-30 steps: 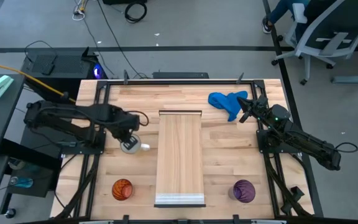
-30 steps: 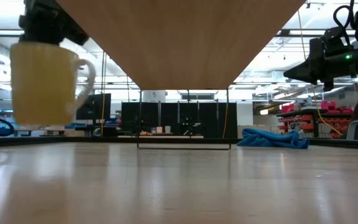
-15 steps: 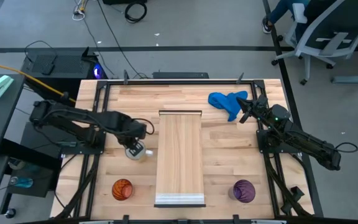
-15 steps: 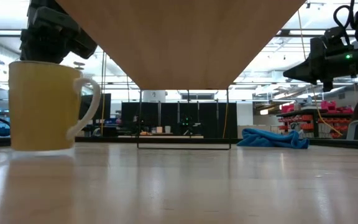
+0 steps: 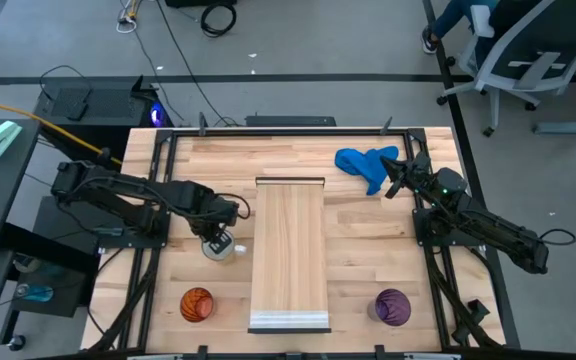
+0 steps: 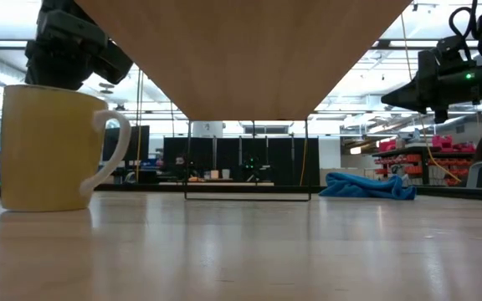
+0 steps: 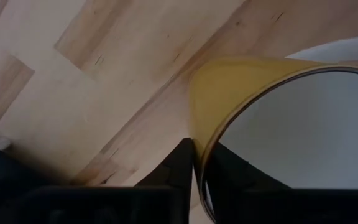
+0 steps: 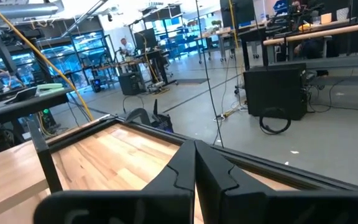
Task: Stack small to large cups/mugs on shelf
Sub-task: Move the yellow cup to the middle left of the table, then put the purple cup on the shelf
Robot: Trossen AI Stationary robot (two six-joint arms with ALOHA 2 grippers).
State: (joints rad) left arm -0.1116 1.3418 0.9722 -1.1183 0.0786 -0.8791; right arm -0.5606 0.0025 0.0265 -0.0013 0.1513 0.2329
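The yellow mug (image 5: 218,245) stands on its base on the tabletop (image 5: 368,240), just left of the long wooden shelf (image 5: 290,255), its handle (image 6: 111,155) toward the shelf. My left gripper (image 5: 211,236) is opening at its rim from above. The orange ribbed cup (image 5: 197,304) stands near the front left, and the purple ribbed cup (image 5: 392,306) near the front right. My right gripper (image 5: 392,180) is shut and empty, above the table by the blue cloth (image 5: 366,165). My left gripper straddles the mug's rim wall (image 7: 197,134), one finger (image 7: 179,163) outside and one (image 7: 229,165) inside. The fingers come from above, pointing down. The mug stands upright with its base (image 6: 44,205) on the table.
The shelf is raised above the table on thin legs (image 6: 187,159) and spans the middle from the far part to the near edge. The blue cloth lies at the far right (image 6: 366,186). A black frame (image 5: 158,200) edges the table's sides.
My left gripper has gone down and a little toward the near edge and the shelf with the mug. The mug hung clear of the table a second ago and now stands on it, still upright.
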